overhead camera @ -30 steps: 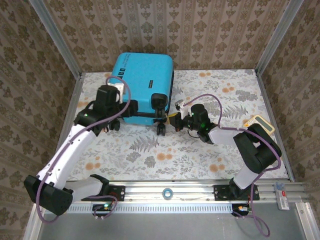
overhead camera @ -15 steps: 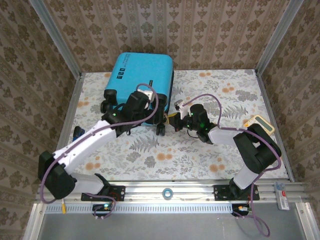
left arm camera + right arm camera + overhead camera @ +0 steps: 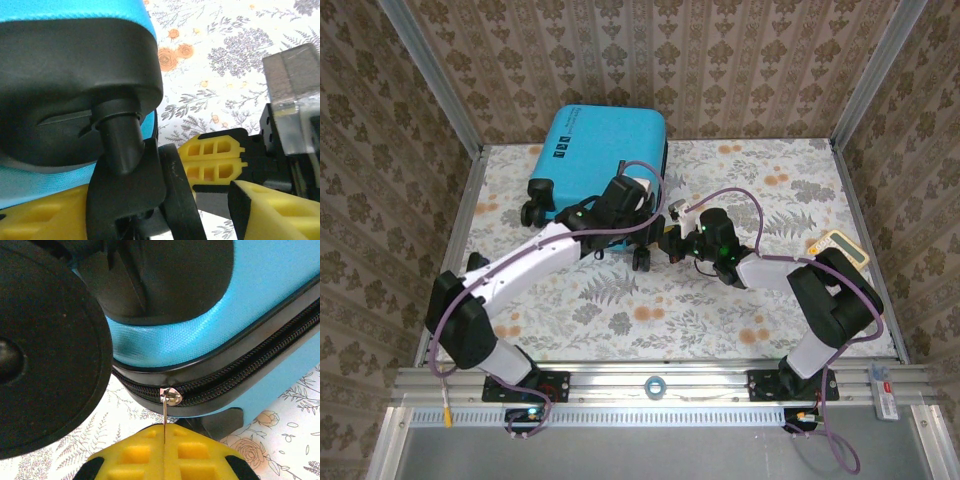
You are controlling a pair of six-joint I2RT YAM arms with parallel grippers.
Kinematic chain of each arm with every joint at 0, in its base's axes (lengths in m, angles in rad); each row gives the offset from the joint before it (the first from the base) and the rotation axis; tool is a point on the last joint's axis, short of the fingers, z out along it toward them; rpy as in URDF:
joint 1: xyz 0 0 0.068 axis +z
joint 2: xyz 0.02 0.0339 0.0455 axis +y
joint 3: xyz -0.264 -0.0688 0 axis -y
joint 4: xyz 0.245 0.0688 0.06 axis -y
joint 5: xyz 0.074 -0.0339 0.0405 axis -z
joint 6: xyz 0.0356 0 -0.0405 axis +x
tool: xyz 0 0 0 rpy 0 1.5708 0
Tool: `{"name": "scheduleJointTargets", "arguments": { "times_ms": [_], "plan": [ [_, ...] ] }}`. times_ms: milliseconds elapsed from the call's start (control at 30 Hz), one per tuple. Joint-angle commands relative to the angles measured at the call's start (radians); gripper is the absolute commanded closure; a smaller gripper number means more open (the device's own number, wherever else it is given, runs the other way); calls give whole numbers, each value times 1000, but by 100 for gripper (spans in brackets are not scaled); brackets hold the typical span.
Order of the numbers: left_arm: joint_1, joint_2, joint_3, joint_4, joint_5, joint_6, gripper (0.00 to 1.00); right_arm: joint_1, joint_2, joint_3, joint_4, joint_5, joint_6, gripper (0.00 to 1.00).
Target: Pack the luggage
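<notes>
On the floral tabletop (image 3: 720, 300), the luggage (image 3: 605, 160) lies flat at the far left with its shell halves together, so packing looks done and zipping remains. The left gripper (image 3: 636, 232) stands released astride a corner wheel (image 3: 45, 355). The right gripper (image 3: 164, 437) is clenched on the zipper pull (image 3: 170, 396).

Left arm swings rightward along the near side of the luggage (image 3: 605, 145) — left hand (image 3: 636, 222) leaves the near-left corner and now sits at the near-right corner wheel (image 3: 172, 200), close beside the right hand (image 3: 670, 240). Elbow moves up and inward from the low left — near-left wheel (image 3: 533, 213) is now uncovered.
</notes>
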Motion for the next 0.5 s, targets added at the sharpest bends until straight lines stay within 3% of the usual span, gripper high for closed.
{"name": "scheduleJointTargets", "arguments": {
  "times_ms": [0,133,300,467],
  "plan": [
    [-9,20,35,-30,-27,23,32,16,-31,3,31,-16,-17,100],
    [-9,31,41,-30,-32,29,38,15,-28,-3,39,-12,-16,100],
    [-6,43,50,-34,-26,33,65,15,-26,1,39,-11,-19,100],
    [1,40,59,-41,-18,36,78,15,-25,3,35,-3,-19,100]
  ]
}}
